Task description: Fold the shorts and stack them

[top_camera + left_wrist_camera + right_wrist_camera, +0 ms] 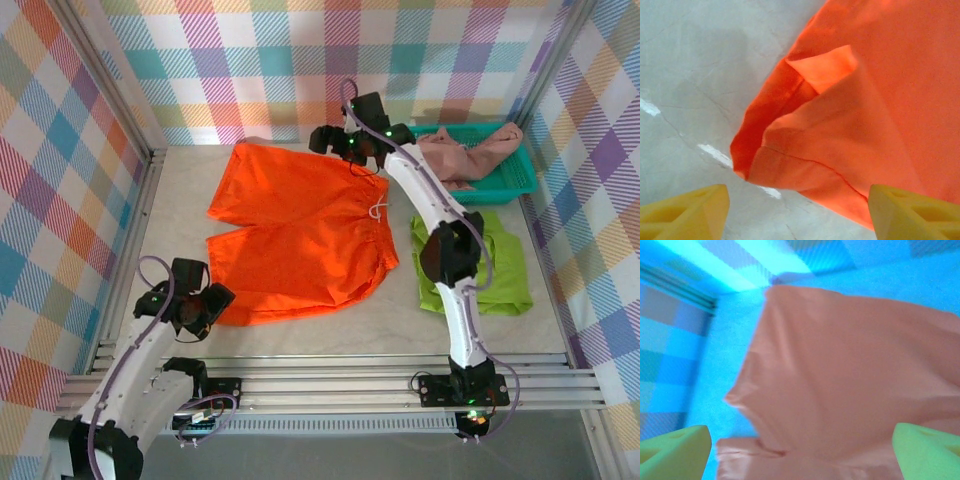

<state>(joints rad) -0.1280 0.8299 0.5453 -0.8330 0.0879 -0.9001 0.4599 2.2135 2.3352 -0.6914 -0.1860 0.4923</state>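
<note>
Matt cloth orange shorts (300, 235)

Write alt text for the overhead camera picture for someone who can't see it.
Orange shorts lie spread across the middle of a pale table, the left gripper at their near left corner and the right gripper above their far edge. Lime green shorts lie to the right; pink shorts sit in a teal basket at the far right.
</note>
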